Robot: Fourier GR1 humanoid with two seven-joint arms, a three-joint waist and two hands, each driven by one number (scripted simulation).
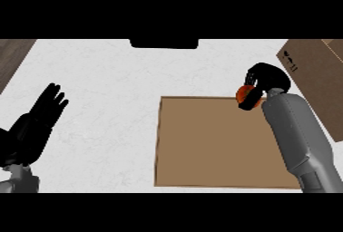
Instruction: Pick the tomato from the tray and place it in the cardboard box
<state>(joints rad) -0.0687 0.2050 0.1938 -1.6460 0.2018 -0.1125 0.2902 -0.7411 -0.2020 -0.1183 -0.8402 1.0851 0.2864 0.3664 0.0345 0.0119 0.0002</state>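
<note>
So the right hand [258,88] has its fingers curled round the tomato [242,94], up over the tray's [201,149] far right corner. Pick looks done; the cardboard box [315,77] just beside still needs it dropped in. Left hand [40,115] rests with fingers straight.

The counter [107,90] is white with faint grey veins, like marble, and it fills most of the view. At the upper left corner there is a strip of dark wood [13,56], cut diagonally by the counter's edge. At the top middle, a black block [164,43] sits against the far edge. The light is even, without strong shadows.
</note>
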